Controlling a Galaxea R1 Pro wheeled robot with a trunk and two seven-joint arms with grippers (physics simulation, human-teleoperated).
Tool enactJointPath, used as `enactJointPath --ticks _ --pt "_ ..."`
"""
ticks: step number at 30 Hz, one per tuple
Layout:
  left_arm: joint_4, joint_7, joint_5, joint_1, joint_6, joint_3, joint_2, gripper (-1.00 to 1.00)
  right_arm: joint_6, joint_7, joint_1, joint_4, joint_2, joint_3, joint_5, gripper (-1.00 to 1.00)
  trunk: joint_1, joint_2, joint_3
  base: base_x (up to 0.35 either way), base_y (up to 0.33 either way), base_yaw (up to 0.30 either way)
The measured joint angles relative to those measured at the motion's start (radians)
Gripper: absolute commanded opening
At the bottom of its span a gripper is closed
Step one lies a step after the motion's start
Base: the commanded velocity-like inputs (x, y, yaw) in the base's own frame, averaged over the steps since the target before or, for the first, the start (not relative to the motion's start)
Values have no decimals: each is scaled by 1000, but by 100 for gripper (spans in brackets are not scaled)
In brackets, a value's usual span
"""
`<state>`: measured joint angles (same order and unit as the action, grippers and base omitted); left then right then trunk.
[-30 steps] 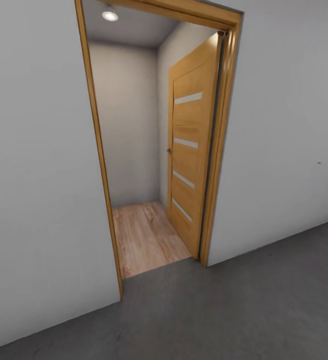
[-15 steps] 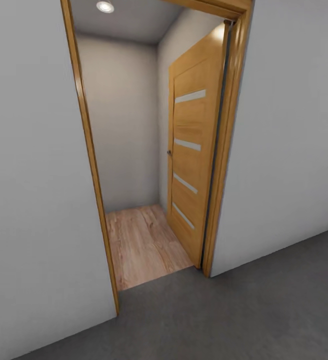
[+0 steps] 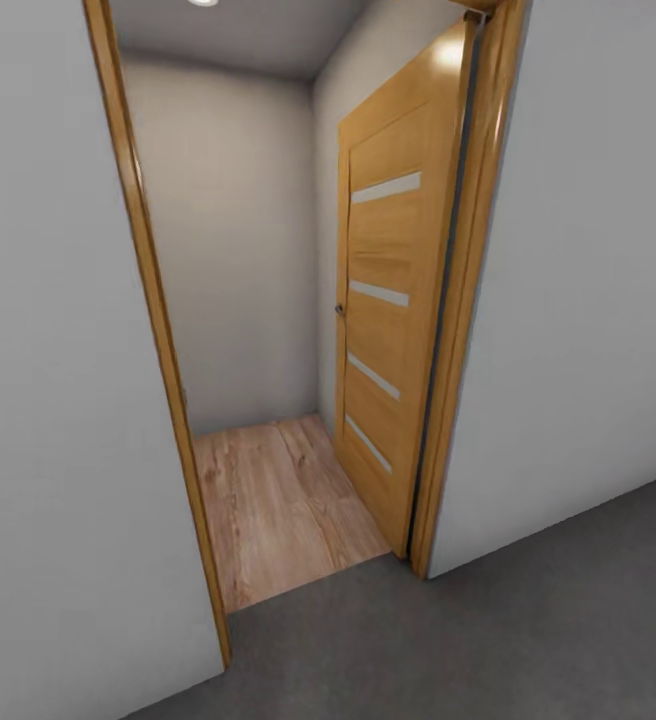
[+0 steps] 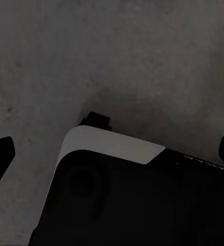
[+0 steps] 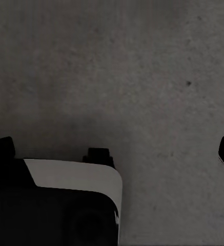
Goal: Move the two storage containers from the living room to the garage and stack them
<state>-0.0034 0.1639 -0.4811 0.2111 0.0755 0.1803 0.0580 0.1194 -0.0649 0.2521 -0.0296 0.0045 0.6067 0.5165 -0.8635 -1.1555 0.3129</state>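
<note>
While you sit on the grey concrete floor (image 3: 528, 640) facing the doorway, neither container is anywhere in your pictures, so you are between pick-ups and must go and find one. Ahead, the wood-framed opening leads to a small passage with a light plank floor (image 3: 278, 500) and pale walls, and the door (image 3: 393, 300) stands swung inward against the right side, leaving the gap free. Both wrist cameras look straight down at speckled concrete: the left claw (image 4: 112, 154) shows dark fingertips at the two far edges of its picture, so it appears spread wide with nothing between them, and the right claw (image 5: 112, 154) looks the same, wide apart and holding nothing. Part of the robot's own dark and white body sits under each. As for the containers, I can only judge from the task: thin-walled bins are likely light but flexible, so a one-sided pinch on a wall may bow it or let it slip. You would probably do best taking a rim on each short end, one claw per side, keeping the bin level. Mind the door frame (image 3: 148, 330) at your left; the opening looks narrow for the base.
</note>
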Motion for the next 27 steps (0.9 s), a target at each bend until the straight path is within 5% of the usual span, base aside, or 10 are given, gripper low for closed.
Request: enactJointPath --ticks 11,27 --pt "0 0 0 0 0 0 0 100 1 0 0 0 0 0 -1 100 0 0 0 319 -58 0" --pt "0 -1 0 0 1 0 0 100 1 1 0 0 1 0 -3 100 0 0 0 289 -216 0"
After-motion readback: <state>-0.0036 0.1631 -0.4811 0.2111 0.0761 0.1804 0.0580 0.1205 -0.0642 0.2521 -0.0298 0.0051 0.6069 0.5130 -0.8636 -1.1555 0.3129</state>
